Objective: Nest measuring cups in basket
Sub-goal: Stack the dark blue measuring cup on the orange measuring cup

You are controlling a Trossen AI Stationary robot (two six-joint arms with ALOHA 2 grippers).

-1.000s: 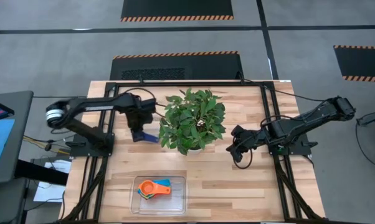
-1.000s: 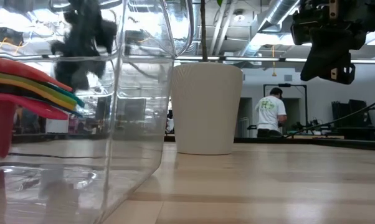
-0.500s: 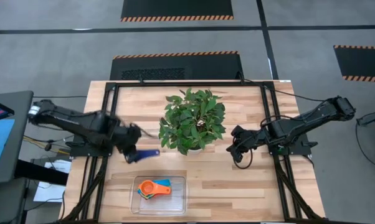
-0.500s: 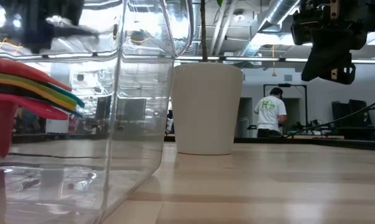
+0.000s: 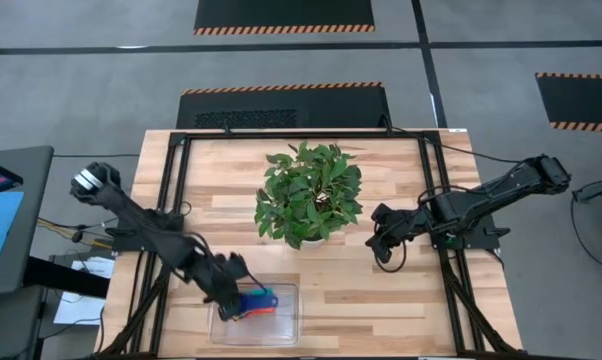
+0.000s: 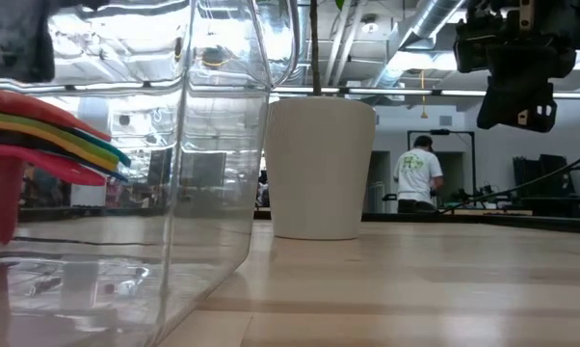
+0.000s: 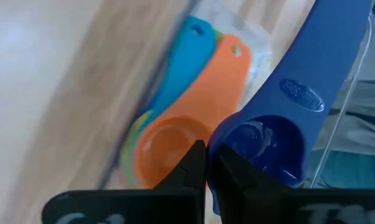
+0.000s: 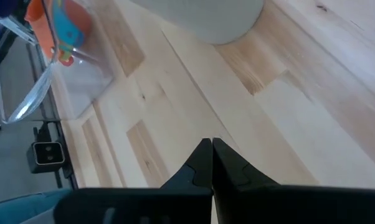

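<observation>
While pinching the dark blue cup (image 7: 281,118), left gripper (image 5: 243,297) over basket (image 5: 281,335); right gripper (image 5: 383,243) closed, empty

Left gripper (image 5: 243,300) sits right over the basket (image 5: 286,335), stacked cups (image 7: 175,140) directly below it. Plant (image 5: 309,193) stands well ahead of it; bare table (image 5: 381,300) toward the right gripper (image 5: 379,243) is open.

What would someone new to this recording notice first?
The left gripper, shut on a dark blue cup, hangs over the stacked cups in the clear basket at the table's front. Mid-table stands a leafy potted plant; the right gripper waits beside it.
</observation>
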